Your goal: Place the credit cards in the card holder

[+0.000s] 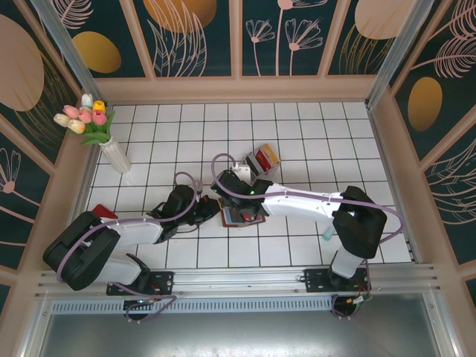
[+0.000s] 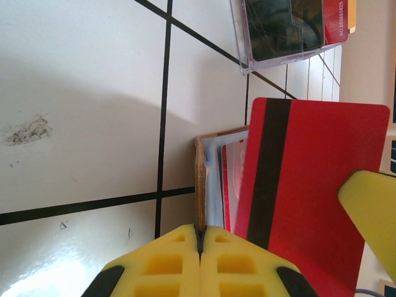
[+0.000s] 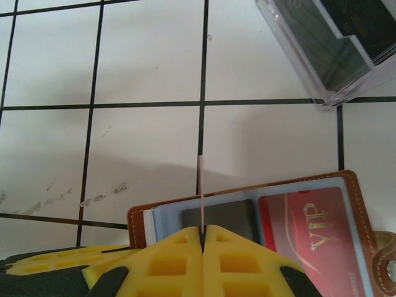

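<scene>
Your right gripper (image 3: pixel 202 232) is clamping a red card (image 2: pixel 309 185) between its yellow pads. Through the right wrist camera you are seeing that card edge-on, as a thin pale line rising from the closed fingertips. Your left gripper (image 2: pixel 199 234) is also pressing its pads together, and they are pinching the brown leather edge of the card holder (image 3: pixel 138 224).

The red card (black stripe facing the left wrist camera) is standing on edge over the holder's open face. It is blocking much of your left-side view of the sleeves. Whether its lower edge is touching a sleeve, you cannot tell.

The card holder is lying open on the white tiled table (image 1: pixel 312 134), near the table's middle, with both grippers meeting at it. Its clear sleeves are holding a red VIP card (image 3: pixel 309 226) and a dark card (image 3: pixel 218 216) side by side.

Just beyond the holder, a clear tray (image 3: pixel 294 55) is sitting on the tiles, carrying dark cards as well as red and yellow ones. A white vase of tulips (image 1: pixel 111 149) is standing well apart, toward the far left corner.
</scene>
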Controlling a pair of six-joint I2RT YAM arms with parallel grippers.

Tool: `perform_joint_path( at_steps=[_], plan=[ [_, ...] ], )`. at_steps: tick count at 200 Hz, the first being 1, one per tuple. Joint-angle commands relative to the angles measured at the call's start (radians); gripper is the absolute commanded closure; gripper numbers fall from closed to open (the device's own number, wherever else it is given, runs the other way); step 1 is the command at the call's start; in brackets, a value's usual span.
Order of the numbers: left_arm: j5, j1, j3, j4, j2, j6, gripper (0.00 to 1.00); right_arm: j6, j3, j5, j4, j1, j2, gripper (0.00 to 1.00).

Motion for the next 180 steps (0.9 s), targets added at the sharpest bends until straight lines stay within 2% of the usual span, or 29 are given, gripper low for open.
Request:
perform_joint_path(
  at_steps=[1, 83, 135, 180],
  plan=[
    [-0.004, 0.007, 0.012, -0.001, -0.02, 0.022, 1.0, -0.023, 0.029, 0.045, -0.069, 0.011, 0.006, 1.0],
    [0.016, 0.007, 0.007, 0.031, -0.033, -0.011, 1.0, -0.067, 0.098, 0.073, -0.016, 0.075, 0.029, 1.0],
    [0.015, 0.007, 0.008, 0.031, -0.042, -0.015, 1.0, -0.048, 0.126, 0.109, -0.084, 0.081, 0.096, 1.0],
    [0.015, 0.006, 0.012, 0.026, -0.037, -0.01, 1.0, -0.07, 0.172, 0.119, -0.103, 0.096, 0.08, 1.0]
  ],
)
